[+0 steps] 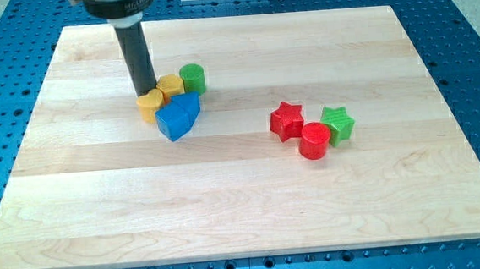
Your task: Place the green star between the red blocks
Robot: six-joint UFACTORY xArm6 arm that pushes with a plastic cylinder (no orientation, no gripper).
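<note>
On the right: green star (338,123) touches red cylinder (314,140), beside red star (286,119) | my tip (145,92) far left, touching yellow blocks (151,104) | no gripper, holds nothing | no writing readable

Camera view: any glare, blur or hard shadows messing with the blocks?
Camera view: lighting even and soft, only faint short shadows under the red star, red cylinder and green star; no glare on the wooden board; blocks in focus, edges slightly soft; my tip sits sharp beside the yellow blocks.
</note>
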